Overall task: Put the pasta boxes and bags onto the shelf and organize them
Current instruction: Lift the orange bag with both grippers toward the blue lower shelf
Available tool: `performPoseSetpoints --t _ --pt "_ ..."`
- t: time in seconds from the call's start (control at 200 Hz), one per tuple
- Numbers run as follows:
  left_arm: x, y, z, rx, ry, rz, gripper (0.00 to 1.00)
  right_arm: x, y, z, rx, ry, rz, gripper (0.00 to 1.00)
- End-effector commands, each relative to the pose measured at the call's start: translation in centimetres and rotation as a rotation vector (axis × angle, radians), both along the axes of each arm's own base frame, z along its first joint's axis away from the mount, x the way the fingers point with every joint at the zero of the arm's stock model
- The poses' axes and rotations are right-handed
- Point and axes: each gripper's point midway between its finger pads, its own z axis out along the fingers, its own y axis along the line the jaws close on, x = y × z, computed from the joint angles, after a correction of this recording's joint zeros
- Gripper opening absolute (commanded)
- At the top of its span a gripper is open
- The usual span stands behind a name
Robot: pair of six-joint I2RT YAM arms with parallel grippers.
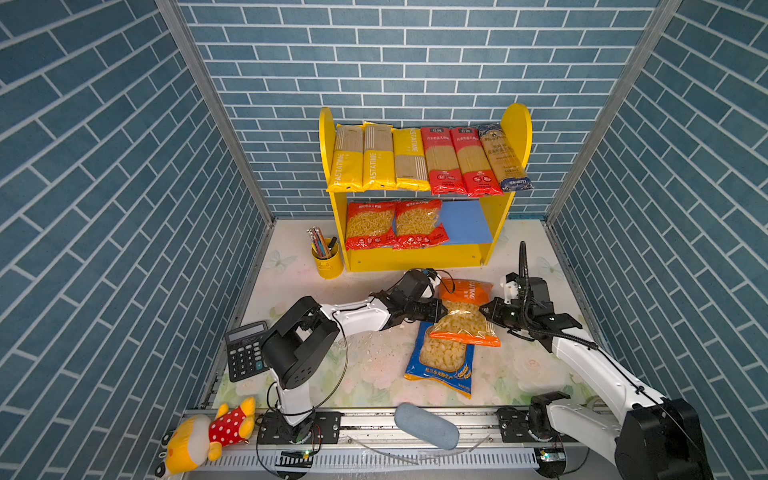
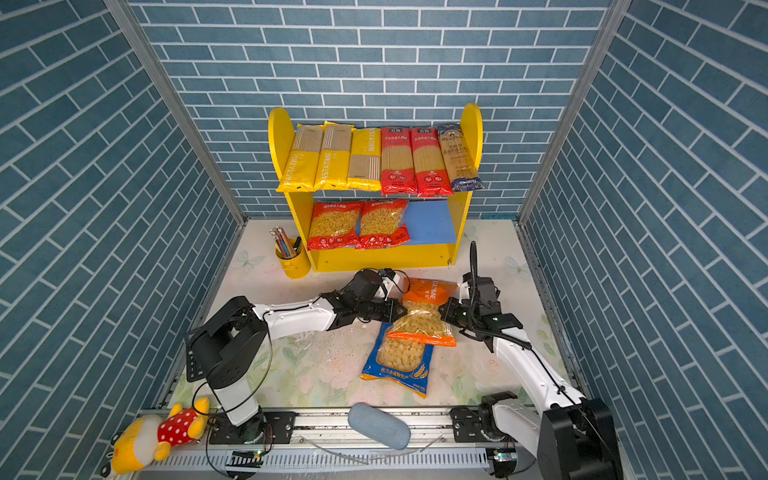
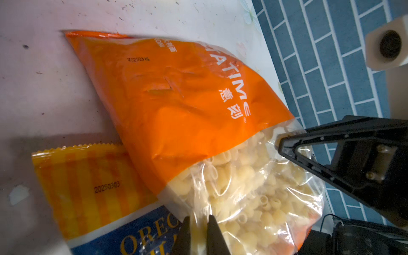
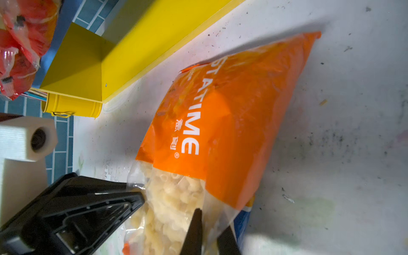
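The left hand (image 1: 439,311) and the right hand (image 1: 483,309) pinch the orange bag (image 1: 464,318) of macaroni from opposite sides, at its clear middle part. In the left wrist view the left hand's two fingers (image 3: 215,238) stand almost together, with a fold of the clear plastic caught between them. In the right wrist view the right hand's fingers (image 4: 195,231) are closed down the same way on the film at the bag's edge.

The orange bag is held up over the bench (image 1: 374,374) just in front of the shelf (image 1: 517,124). Its near end is over the top of a blue bag (image 1: 442,361) of pasta, which lies flat nearer the front edge.

On the shelf's upper board six long packs lie side by side: three yellow packs (image 1: 376,158), two red packs (image 1: 457,162) and a dark-blue pack (image 1: 505,158) against the right side panel. On the lower board (image 1: 465,224) two red bags (image 1: 395,224) sit at the left. A yellow pencil cup (image 1: 328,259) stands on the bench beside the shelf's left panel.
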Motion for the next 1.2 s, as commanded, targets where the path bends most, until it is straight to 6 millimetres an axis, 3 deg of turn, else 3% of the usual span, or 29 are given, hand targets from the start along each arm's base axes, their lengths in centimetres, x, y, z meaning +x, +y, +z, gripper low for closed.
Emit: performPoseSetpoints --t 0.0,0.245,0.405,0.62,0.88,1.0,1.195 --pt "-1.1 -0.4 3.2 -0.075 -0.053 -0.044 0.15 1.0 0.9 6.1 -0.057 -0.229 0.103 0.0" --pt "-1.0 0.4 8.5 -0.196 -0.222 -0.024 0.01 1.7 2.0 13.6 -0.143 -0.455 0.196 0.0" --pt "-0.6 0.5 12.4 -0.224 -0.345 -0.034 0.0 2.9 2.7 19.1 -0.141 -0.609 0.215 0.0" --pt "0.1 0.0 14.1 -0.264 -0.396 -0.023 0.0 4.3 5.0 25.9 -0.052 -0.795 0.264 0.0" --pt "3.1 -1.1 16.3 -0.225 -0.539 0.015 0.0 7.1 6.7 29.5 0.001 -0.962 0.258 0.0" --pt "4.3 -2.1 16.0 -0.184 -0.566 0.002 0.0 7.4 7.2 30.9 0.025 -1.016 0.261 0.0" --pt "6.0 -2.8 15.4 -0.155 -0.571 0.007 0.0 8.0 7.2 30.9 -0.001 -1.051 0.254 0.0"
